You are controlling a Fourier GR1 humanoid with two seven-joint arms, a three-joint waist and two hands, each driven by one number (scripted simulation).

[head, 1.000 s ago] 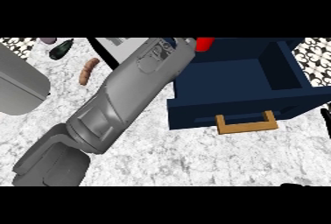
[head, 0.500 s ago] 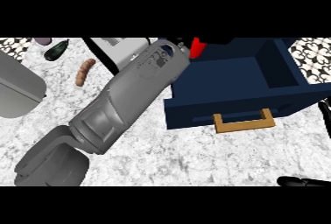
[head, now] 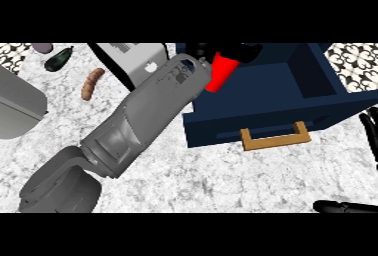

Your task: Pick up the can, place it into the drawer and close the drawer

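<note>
Head view: at the far left edge a grey rounded appliance (head: 18,107) sits on the marbled counter (head: 221,182). Behind it, near the patterned wall, lie a dark eggplant (head: 57,58) and, a little to its right, a brown sausage (head: 91,83). Just beside the sausage stands a white and black box-like appliance (head: 131,59), partly hidden by the arm.

The grey left forearm (head: 140,117) comes up from the lower left corner and slants toward the top middle. The black left hand (head: 198,51) at its end is curled round the upper part of the red can (head: 219,75). The can is tilted, its lower end pointing down and left, and it shows against the inside of the navy drawer (head: 221,129), near the drawer's left rear corner. Whether it touches the drawer's floor cannot be told.

The drawer stands pulled out, its inside in plain sight, and its wooden handle (head: 275,138) faces the near side of the counter.

At the right edge only part of the right hand (head: 371,135) shows. Its dark fingers are stretched out straight beside the drawer's right corner and grasp nothing.
</note>
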